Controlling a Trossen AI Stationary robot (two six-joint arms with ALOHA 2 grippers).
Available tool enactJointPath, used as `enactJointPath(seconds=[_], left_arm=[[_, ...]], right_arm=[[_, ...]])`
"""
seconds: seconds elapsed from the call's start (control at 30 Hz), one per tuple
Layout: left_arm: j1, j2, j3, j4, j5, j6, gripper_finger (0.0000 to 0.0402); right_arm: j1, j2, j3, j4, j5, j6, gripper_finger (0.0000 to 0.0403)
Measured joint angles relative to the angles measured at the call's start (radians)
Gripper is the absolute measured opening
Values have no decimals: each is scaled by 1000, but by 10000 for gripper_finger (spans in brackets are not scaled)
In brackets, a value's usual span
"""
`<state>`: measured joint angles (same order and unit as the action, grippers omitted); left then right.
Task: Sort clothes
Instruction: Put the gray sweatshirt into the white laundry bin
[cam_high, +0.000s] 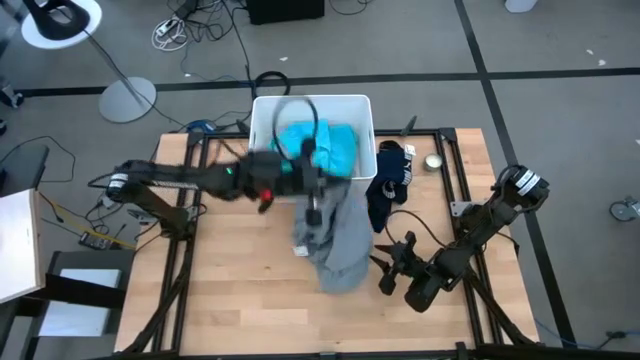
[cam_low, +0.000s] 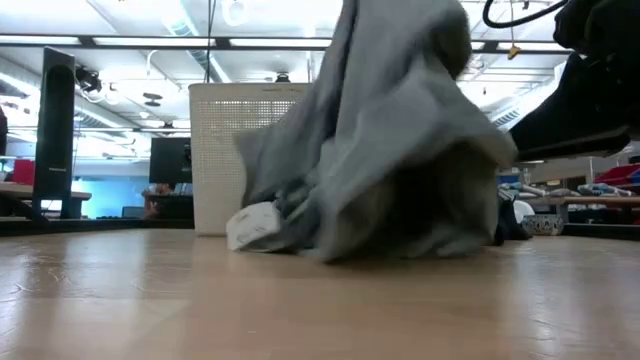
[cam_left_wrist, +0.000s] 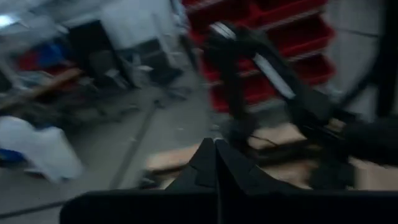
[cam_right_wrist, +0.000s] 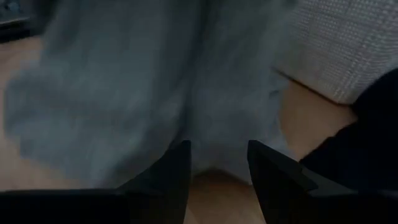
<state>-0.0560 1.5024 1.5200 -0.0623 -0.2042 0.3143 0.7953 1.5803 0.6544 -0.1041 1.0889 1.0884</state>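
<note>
A large grey shirt (cam_high: 338, 245) hangs in a tall tent shape (cam_low: 390, 130) from my left gripper (cam_high: 322, 192), which is raised over the table's middle with its fingers shut (cam_left_wrist: 216, 163). The shirt's lower end rests on the table. My right gripper (cam_high: 395, 265) sits low at the shirt's right side, open (cam_right_wrist: 217, 168), with the grey cloth just beyond its fingertips. A teal shirt (cam_high: 320, 145) lies in the white bin (cam_high: 262, 115). A dark navy garment (cam_high: 390, 185) lies beside the bin's right wall. My left gripper is shut on an upper part of the grey shirt (cam_high: 320, 208), its fingers level. The gripper itself hides the place of contact, and its wrist view shows no cloth. The shirt hangs slack below the fingers, its lower end (cam_low: 400, 240) lying on the table.
The white bin (cam_low: 215, 150) stands at the table's far edge, behind the hanging shirt. A small round metal thing (cam_high: 433, 162) lies at the far right. A pale patch (cam_low: 255, 225) shows at the shirt's lower left edge. Bare wood lies along the near side.
</note>
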Motion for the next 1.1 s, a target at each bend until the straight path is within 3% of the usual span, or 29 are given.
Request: enactJointPath(seconds=[0.1, 0.2, 0.33, 0.43, 0.63, 0.77, 1.1], left_arm=[[71, 5, 164, -77, -30, 48, 0], [146, 6, 286, -155, -133, 74, 0], [257, 6, 359, -222, -348, 77, 0], [335, 7, 360, -309, -378, 49, 0], [441, 22, 294, -561, -257, -170, 1], [480, 26, 232, -610, -117, -248, 16], [502, 22, 192, -676, 80, -353, 102]], right_arm=[[-5, 0, 0, 14, -7, -15, 160], [-5, 0, 0, 17, -15, -18, 160], [-5, 0, 0, 17, -16, -19, 160], [-6, 0, 0, 15, -16, -19, 160], [-6, 0, 0, 14, -19, -26, 160], [-6, 0, 0, 14, -21, -26, 160], [-6, 0, 0, 13, -38, -26, 143]])
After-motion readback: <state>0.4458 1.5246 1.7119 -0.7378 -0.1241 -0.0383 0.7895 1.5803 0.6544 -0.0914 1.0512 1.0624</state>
